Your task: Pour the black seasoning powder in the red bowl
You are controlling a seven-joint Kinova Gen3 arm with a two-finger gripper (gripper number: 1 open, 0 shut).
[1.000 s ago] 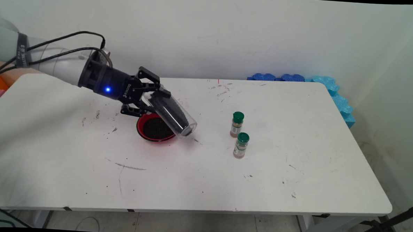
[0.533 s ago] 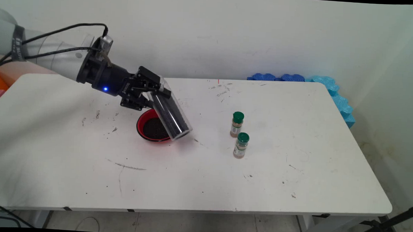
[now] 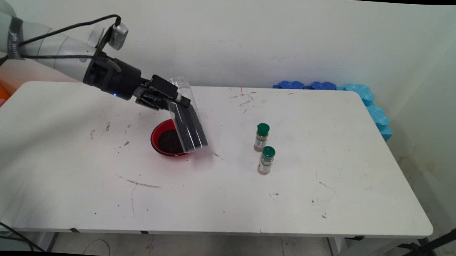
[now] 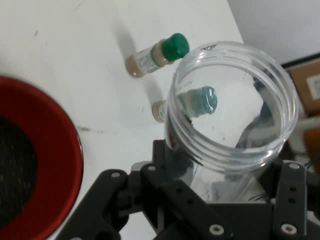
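My gripper (image 3: pixel 171 98) is shut on a clear plastic jar (image 3: pixel 186 116) that holds a dark granular stuff. The jar tilts, mouth up and to the left, its base down near the right rim of a red bowl (image 3: pixel 156 140). The bowl lies on the white table and has dark grains in it. In the hand view the jar's open mouth (image 4: pixel 232 102) fills the middle, the gripper (image 4: pixel 200 200) clasps it below, and the red bowl (image 4: pixel 55 170) shows at the left edge.
Two small spice bottles with green caps stand right of the bowl, one (image 3: pixel 261 137) behind the other (image 3: pixel 266 160); both also show in the hand view (image 4: pixel 157 52). Blue foam pieces (image 3: pixel 330 87) line the table's far right corner. The table (image 3: pixel 325 194) bears scuff marks.
The hand has risen and turned, bringing the jar from a flatter tilt over the bowl towards upright, mouth now uppermost.
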